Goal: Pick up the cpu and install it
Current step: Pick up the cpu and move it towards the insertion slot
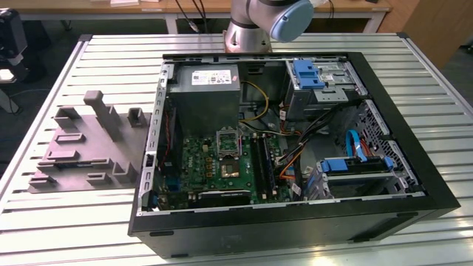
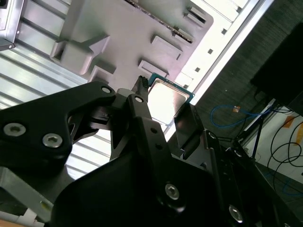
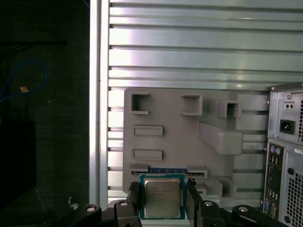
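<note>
The cpu (image 3: 162, 198) is a small square chip with a silvery top and a green rim. It sits between the black fingers (image 3: 134, 195) of my gripper (image 3: 163, 190), which is shut on its two opposite edges. In the second wrist view the cpu (image 2: 166, 97) is likewise clamped in the gripper (image 2: 163, 101). Both wrist views look down from well above the grey moulded tray (image 3: 184, 137), also seen as the tray (image 2: 128, 38). The silver-framed motherboard socket (image 1: 227, 139) lies inside the open computer case (image 1: 296, 221).
The grey tray (image 1: 81, 149) lies on the slatted metal table (image 1: 74, 221) at the exterior view's left of the case. The arm's base (image 1: 251, 25) stands behind the case. Inside the case are a grey power supply (image 1: 207, 94), cables and blue drive brackets (image 1: 307, 75). The case's rear panel (image 3: 284, 156) borders the tray.
</note>
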`<state>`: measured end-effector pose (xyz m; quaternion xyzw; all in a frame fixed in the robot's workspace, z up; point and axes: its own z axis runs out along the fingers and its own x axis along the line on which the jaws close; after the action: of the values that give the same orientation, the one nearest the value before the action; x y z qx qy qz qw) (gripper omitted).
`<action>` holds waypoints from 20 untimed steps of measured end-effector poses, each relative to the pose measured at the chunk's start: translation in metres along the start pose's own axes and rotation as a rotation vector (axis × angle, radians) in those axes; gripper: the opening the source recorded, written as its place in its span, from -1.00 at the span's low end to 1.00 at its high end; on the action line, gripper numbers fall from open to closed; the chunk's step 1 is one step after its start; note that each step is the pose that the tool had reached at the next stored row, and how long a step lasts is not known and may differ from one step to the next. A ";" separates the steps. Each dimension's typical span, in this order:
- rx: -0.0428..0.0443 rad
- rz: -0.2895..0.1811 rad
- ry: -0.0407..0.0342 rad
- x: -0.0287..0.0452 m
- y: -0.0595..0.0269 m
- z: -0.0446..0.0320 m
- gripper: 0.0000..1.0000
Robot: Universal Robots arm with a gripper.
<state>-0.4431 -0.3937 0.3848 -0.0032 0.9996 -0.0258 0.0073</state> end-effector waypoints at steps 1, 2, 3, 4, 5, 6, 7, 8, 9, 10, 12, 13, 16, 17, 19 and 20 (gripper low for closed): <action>0.0000 0.000 0.0000 -0.0002 0.0000 0.0000 -0.06; 0.0000 0.000 0.0000 -0.0004 0.0000 0.0000 -0.06; -0.0001 0.000 -0.0001 -0.0006 0.0000 0.0000 -0.06; 0.0000 0.000 0.0000 -0.0018 0.0000 0.0001 -0.06; -0.0001 0.000 -0.0001 -0.0031 0.0000 0.0001 -0.06; -0.0001 0.000 -0.0001 -0.0033 0.0000 0.0001 -0.06; 0.0000 0.000 0.0000 -0.0035 0.0000 0.0001 -0.06; 0.0000 0.000 0.0000 -0.0037 0.0000 0.0000 -0.06; 0.0000 0.000 0.0000 -0.0038 0.0000 0.0000 -0.06; -0.0001 0.000 -0.0001 -0.0057 0.0000 0.0001 -0.06; -0.0001 0.000 -0.0001 -0.0079 -0.0001 0.0002 -0.06; 0.0000 0.000 0.0000 -0.0081 -0.0001 0.0001 -0.06; 0.0000 0.000 0.0000 -0.0087 -0.0001 0.0001 -0.06; 0.0000 0.000 0.0000 -0.0089 -0.0001 0.0001 -0.06; 0.0000 0.000 -0.0001 -0.0093 -0.0001 0.0002 -0.06; 0.0000 0.000 0.0000 -0.0094 -0.0001 0.0001 -0.06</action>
<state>-0.4336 -0.3937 0.3848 -0.0032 0.9996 -0.0258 0.0073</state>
